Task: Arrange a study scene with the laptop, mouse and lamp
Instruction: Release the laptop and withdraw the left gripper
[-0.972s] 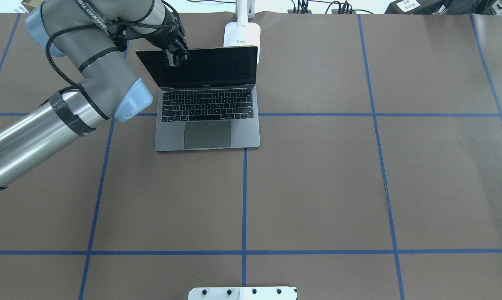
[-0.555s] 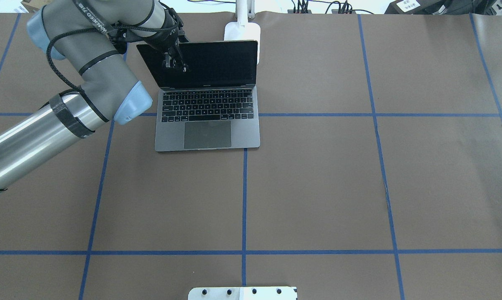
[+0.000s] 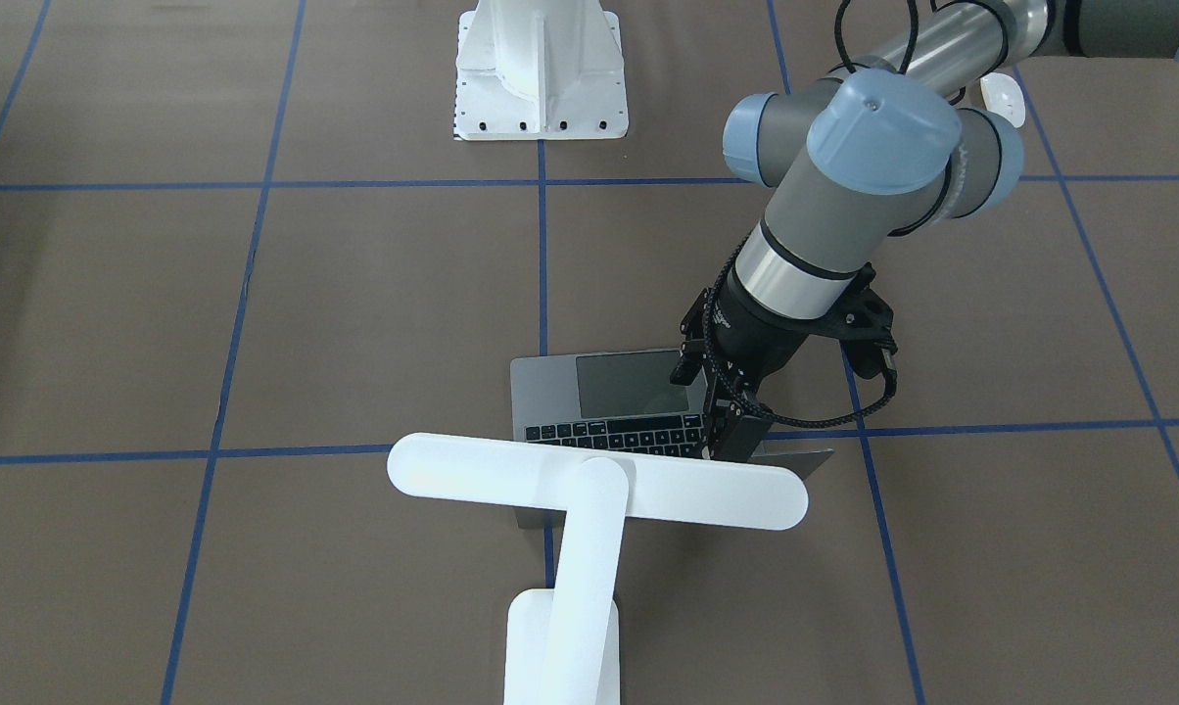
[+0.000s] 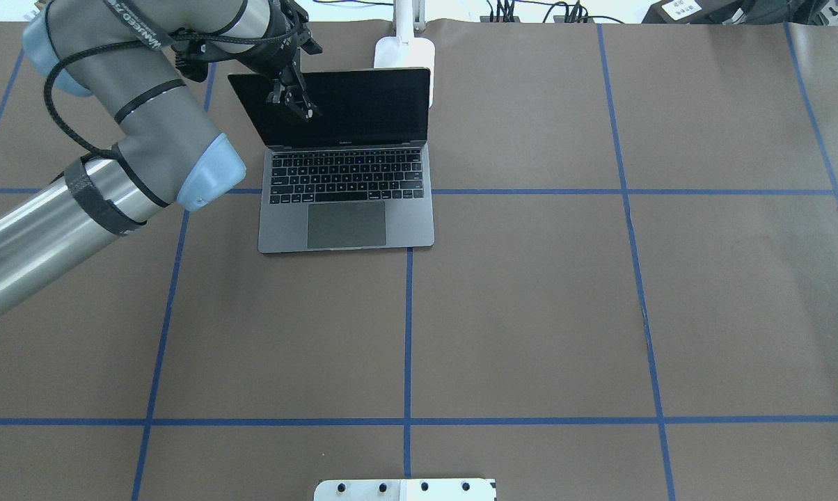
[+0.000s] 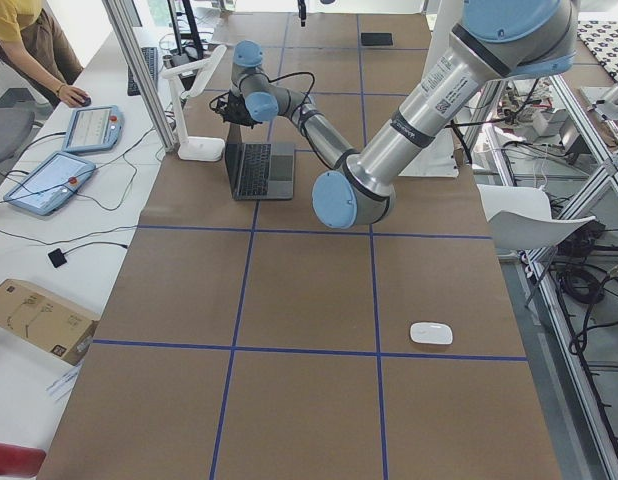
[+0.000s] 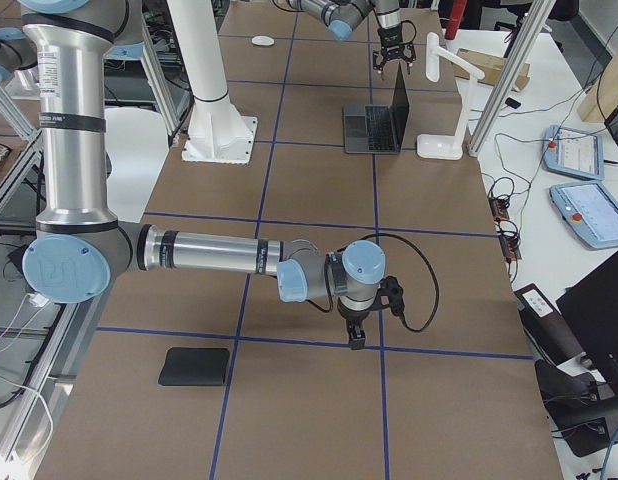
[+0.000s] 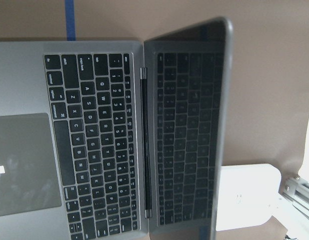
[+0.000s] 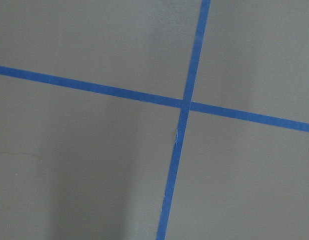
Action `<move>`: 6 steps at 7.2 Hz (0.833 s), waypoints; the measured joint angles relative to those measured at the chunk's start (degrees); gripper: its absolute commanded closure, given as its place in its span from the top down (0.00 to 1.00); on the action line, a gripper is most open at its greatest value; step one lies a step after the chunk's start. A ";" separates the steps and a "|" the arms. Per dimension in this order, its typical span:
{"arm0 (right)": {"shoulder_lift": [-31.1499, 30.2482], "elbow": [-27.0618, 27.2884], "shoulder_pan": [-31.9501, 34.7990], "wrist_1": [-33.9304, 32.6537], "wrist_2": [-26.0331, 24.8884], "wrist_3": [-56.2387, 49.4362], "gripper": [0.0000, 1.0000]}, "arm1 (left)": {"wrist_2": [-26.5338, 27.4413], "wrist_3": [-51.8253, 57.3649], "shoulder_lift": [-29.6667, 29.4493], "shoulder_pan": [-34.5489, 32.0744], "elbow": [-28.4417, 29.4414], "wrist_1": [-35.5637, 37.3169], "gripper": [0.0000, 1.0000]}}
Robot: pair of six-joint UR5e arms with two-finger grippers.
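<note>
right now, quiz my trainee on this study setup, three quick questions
1. True or false: the laptop has its lid shut.
2. Where does the lamp stand?
A on the laptop's keyboard
B behind the laptop's screen, on the side away from the robot
C at the table edge by the robot's base
3. Short answer: which arm's gripper is up at the laptop's screen?

Key: 1 false, the lid is up and the screen is dark; 2 B; 3 the left arm's.
</note>
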 measured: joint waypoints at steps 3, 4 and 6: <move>0.02 -0.06 0.00 0.02 0.00 0.00 1.00 | -2.78 20.90 14.74 -0.74 -16.69 0.52 1.00; 0.02 0.05 -0.01 0.08 0.00 0.00 1.00 | -5.44 30.47 19.99 -1.78 -20.53 0.63 1.00; 0.00 0.61 0.05 0.44 0.02 -0.24 1.00 | -10.08 50.70 31.49 -5.97 -25.82 0.64 1.00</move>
